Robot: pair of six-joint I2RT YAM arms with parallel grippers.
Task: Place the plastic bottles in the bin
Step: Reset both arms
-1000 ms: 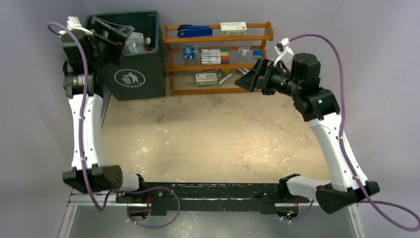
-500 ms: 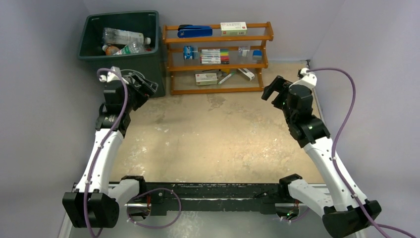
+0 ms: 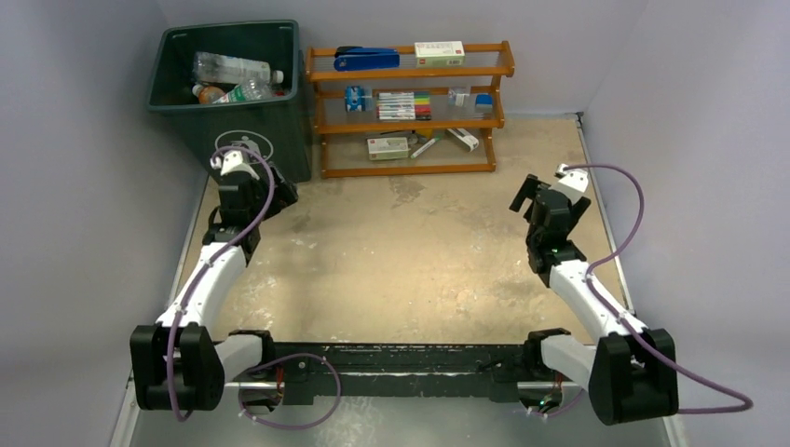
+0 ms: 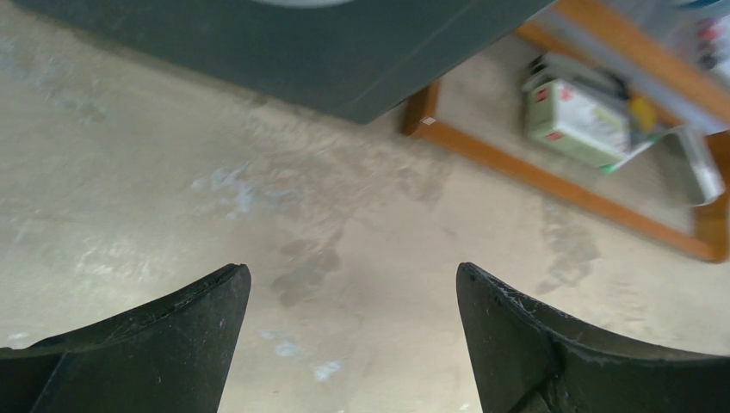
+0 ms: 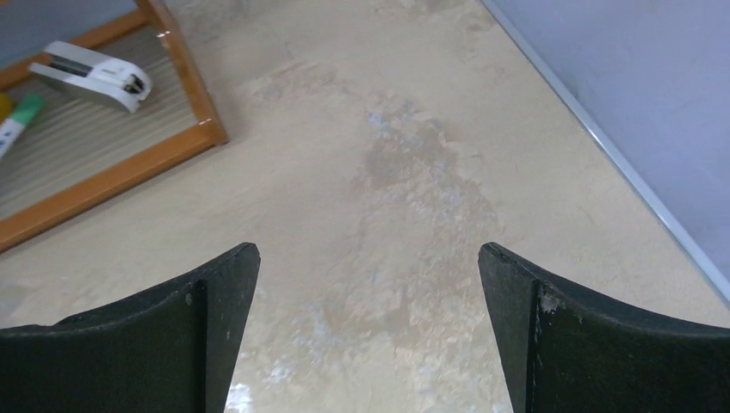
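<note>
Bottles point(image 3: 233, 71) in bin point(image 3: 282, 119), beyond left claw point(image 4: 351, 271).

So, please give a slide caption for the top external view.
Plastic bottles lie in the bin; left pincer and right pincer hang open.

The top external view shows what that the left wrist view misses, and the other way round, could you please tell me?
Only top external: the plastic bottles lying inside the bin, the right gripper, and the upper shelves of the wooden rack, holding a blue stapler and markers. Only left wrist: the left gripper close up, fingers spread apart with nothing between them. Both: the bin's front wall, the rack's bottom shelf with its white-and-green box, and the tan table.
</note>
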